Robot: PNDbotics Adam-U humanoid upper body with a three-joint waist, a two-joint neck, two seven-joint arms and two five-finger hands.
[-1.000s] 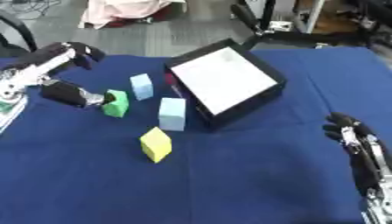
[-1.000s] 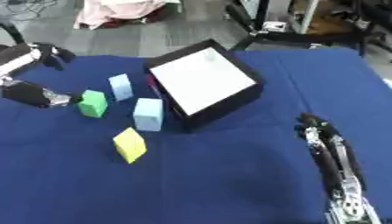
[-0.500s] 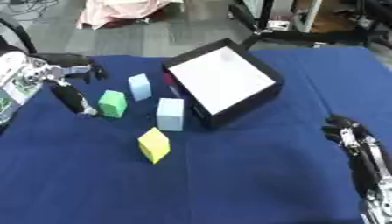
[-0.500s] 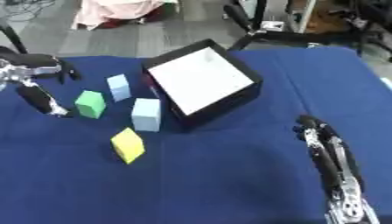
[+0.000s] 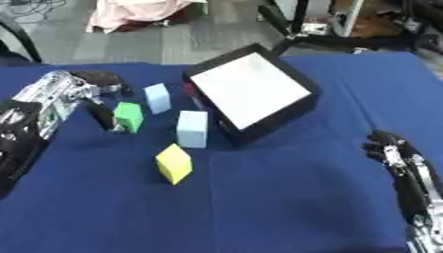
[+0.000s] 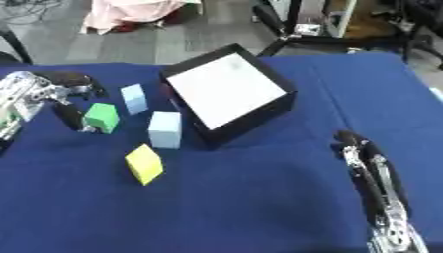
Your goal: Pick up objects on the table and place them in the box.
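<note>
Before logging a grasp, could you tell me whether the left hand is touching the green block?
Touching: in the left eye view a dark finger of the left hand lies against the green block's left side.

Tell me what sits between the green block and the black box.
Two light blue blocks: a smaller one farther back and a larger one nearer, both between the green block and the black box, clearest in the left eye view.

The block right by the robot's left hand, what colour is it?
Green. The block beside the left hand shows best in the left eye view.
</note>
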